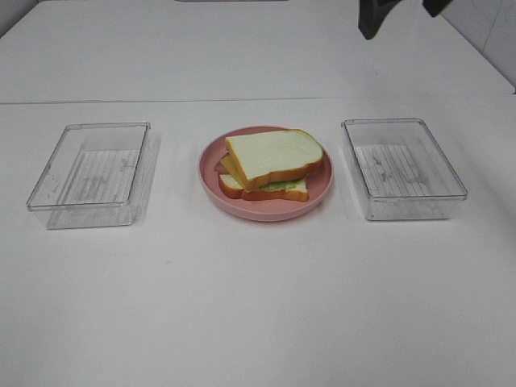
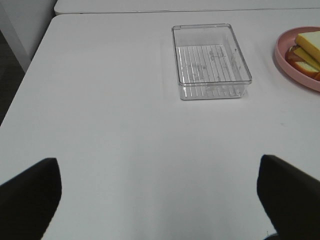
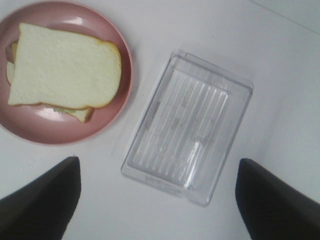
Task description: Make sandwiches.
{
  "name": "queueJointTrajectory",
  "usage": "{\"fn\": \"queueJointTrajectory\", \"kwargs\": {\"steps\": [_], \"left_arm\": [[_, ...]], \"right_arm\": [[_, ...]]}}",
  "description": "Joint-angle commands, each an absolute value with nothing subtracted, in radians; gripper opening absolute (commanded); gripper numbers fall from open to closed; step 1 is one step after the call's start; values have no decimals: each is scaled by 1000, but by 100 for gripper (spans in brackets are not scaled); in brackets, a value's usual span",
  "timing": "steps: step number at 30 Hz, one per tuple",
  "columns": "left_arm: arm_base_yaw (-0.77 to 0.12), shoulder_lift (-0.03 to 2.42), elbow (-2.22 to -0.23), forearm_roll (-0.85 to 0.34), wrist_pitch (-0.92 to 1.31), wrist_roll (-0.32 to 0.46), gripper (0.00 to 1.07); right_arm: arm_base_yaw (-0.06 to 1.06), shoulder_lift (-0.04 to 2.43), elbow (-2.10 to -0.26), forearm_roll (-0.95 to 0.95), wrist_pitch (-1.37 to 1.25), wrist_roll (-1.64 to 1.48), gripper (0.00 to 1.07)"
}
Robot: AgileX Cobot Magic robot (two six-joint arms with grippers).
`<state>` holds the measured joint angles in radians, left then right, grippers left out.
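sandwiches [image 1: 272, 165] on pink plate [image 1: 211, 173], clear trays [image 1: 93, 173] flanking

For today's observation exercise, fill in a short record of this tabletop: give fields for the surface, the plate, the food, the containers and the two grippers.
surface: white table
plate: round pink plate, at the middle between the trays
food: sandwich stack on the plate, top bread slice skewed, green lettuce showing at the lower edge
left container: clear tray, nothing in it
right container: clear tray, nothing in it
left gripper: open, holding nothing
right gripper: open, above the right tray, holding nothing
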<state>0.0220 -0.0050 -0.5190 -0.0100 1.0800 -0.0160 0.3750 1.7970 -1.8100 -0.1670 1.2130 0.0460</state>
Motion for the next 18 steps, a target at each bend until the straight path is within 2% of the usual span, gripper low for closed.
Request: {"fn": "queueJointTrajectory", "kwargs": {"steps": [1, 11, 13, 18], "left_arm": [[24, -17, -517, -18, 1074, -19, 100], [24, -17, -517, -18, 1074, -19, 100], [24, -17, -517, -18, 1074, -19, 100], [24, -17, -517, -18, 1074, -19, 100]], "right_arm": [[373, 1663, -1633, -226, 1332, 106, 88], [373, 1428, -1284, -249, 1332, 177, 88], [373, 1315, -1135, -238, 1328, 187, 88], [373, 1192, -1001, -228, 1318, 187, 88]]}}
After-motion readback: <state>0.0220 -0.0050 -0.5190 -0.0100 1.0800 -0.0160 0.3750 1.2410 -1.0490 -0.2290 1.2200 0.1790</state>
